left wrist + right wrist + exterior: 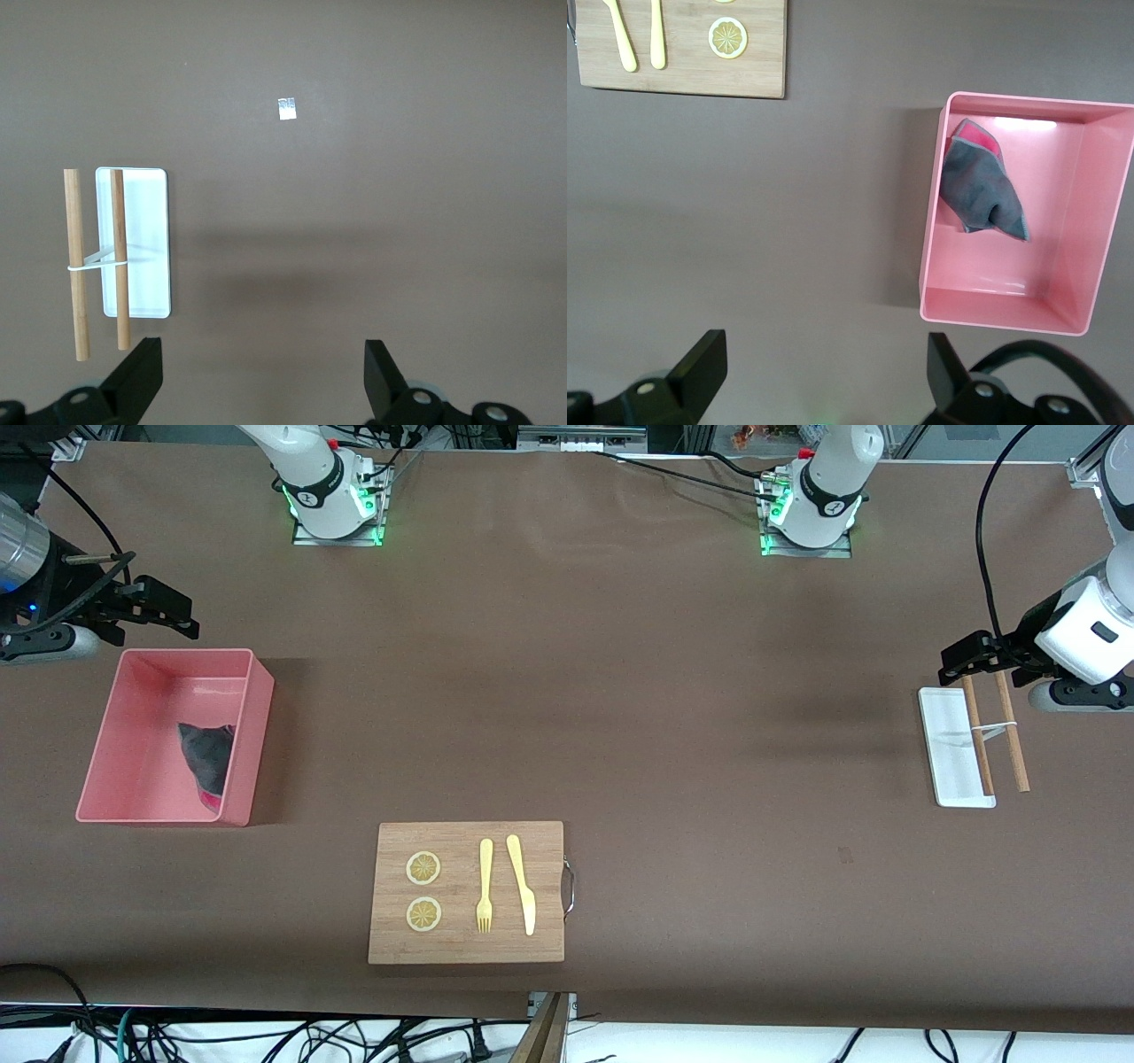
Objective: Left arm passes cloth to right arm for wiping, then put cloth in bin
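The cloth (204, 755) lies crumpled in the pink bin (142, 771), dark grey face up with a pink-red edge showing. It rests against the bin's wall nearest the table's middle. In the right wrist view the cloth (980, 184) shows inside the bin (1067, 230). My right gripper (173, 613) hangs open and holds nothing, just off the bin's corner that is farther from the front camera; its jaws (824, 352) stand wide over bare table. My left gripper (961, 662) is open and holds nothing above the end of the white tray (952, 744), over bare table (263, 354).
A wooden board (467, 892) with two lemon slices, a yellow fork and a yellow knife lies near the front camera's edge. Two wooden sticks (1010, 731) joined by a band rest on and beside the white tray (146, 239) at the left arm's end.
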Controlling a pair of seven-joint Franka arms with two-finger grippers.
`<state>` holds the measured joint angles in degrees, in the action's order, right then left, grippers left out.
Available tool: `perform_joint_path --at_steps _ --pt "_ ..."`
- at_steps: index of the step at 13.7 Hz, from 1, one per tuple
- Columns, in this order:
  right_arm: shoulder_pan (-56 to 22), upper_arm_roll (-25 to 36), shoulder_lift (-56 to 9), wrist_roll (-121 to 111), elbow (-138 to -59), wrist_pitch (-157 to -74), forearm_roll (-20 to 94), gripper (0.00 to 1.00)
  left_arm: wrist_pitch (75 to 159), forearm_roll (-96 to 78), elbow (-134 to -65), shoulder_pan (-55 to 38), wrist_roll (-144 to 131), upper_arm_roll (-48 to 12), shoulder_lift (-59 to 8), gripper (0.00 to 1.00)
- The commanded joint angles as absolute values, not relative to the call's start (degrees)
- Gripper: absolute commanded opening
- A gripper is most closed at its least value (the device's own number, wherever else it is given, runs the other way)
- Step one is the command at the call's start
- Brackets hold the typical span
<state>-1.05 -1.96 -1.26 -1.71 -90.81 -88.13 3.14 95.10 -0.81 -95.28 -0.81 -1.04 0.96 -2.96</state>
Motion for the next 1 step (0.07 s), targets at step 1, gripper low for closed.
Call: perform_joint_path --at_steps 1 --pt "-1.0 -2.3 -1.8 -1.8 -89.1 -86.7 3.4 1.00 93.8 0.5 -93.5 -0.7 0.2 1.1 -3.7 1.00"
